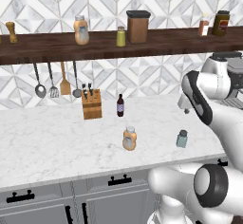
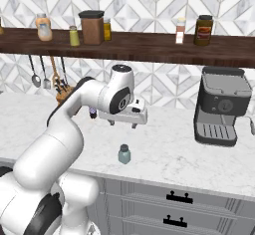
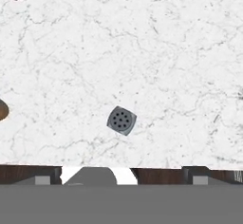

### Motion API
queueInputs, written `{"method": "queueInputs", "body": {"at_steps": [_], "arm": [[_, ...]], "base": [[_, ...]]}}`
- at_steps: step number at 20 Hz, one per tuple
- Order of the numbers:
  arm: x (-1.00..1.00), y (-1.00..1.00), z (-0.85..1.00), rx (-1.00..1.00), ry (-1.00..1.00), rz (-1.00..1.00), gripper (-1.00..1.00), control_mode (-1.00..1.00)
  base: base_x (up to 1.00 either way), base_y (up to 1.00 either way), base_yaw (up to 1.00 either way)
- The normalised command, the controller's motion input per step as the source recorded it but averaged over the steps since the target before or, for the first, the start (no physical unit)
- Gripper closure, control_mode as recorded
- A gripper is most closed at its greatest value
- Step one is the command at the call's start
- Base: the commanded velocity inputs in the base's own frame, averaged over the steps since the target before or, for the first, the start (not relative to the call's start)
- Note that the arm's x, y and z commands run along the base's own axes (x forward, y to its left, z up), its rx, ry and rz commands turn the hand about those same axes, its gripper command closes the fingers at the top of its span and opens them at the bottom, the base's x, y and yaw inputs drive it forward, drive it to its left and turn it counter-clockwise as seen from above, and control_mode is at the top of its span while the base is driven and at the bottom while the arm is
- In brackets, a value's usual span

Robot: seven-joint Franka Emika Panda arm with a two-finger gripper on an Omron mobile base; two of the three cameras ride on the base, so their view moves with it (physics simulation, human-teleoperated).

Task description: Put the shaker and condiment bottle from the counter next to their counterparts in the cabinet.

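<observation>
1. Gripper (image 2: pixel 122 124) hangs over the marble desk (image 2: pixel 164 144), pointing down; we see two short fingers spread apart with nothing between them.
2. We find the shaker (image 2: pixel 124 154) standing upright on the desk directly below the gripper, well clear of the fingers. From the hand camera we look straight down on its grey perforated cap (image 3: pixel 121 120), near the middle of that view.
3. We note the condiment bottle (image 1: pixel 129 138) upright on the desk, off to the gripper's left and apart from the shaker (image 1: pixel 182 138).
4. A slim dark bottle (image 1: pixel 120 105) and a knife block (image 1: pixel 91 104) stand further back on the desk, beyond and left of the gripper, near the wall.
5. Above the gripper runs the cabinet (image 2: pixel 149 47), a dark wooden plank. On it, up and to the left, we see the yellow-green shaker (image 2: pixel 74 36) and the second orange-tan bottle (image 2: pixel 44 27), with a brown canister (image 2: pixel 91 27) just beside the yellow-green shaker.
6. To the gripper's right on the desk we log a grey coffee machine (image 2: pixel 221 107), well apart.
</observation>
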Motion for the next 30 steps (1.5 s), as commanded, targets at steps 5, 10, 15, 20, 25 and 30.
{"method": "queueInputs", "body": {"at_steps": [5,10,15,20,25,30], "arm": [[0.00,0.00,-0.20,-0.02,-0.03,0.00,-1.00,-1.00],[0.00,0.00,-0.25,-0.03,-0.03,0.00,-1.00,-1.00],[0.00,0.00,-0.25,-0.05,-0.01,0.00,-1.00,-1.00],[0.02,0.00,-0.20,-0.02,0.00,0.00,-1.00,-1.00],[0.03,0.00,-0.09,0.00,0.00,0.00,-1.00,-1.00],[0.06,0.00,-0.14,0.00,0.00,0.00,-1.00,-1.00]], "base": [[0.00,0.00,0.00],[0.00,0.00,0.00],[0.00,0.00,0.00],[0.00,0.00,0.00],[0.00,0.00,0.00],[0.00,0.00,0.00]]}}
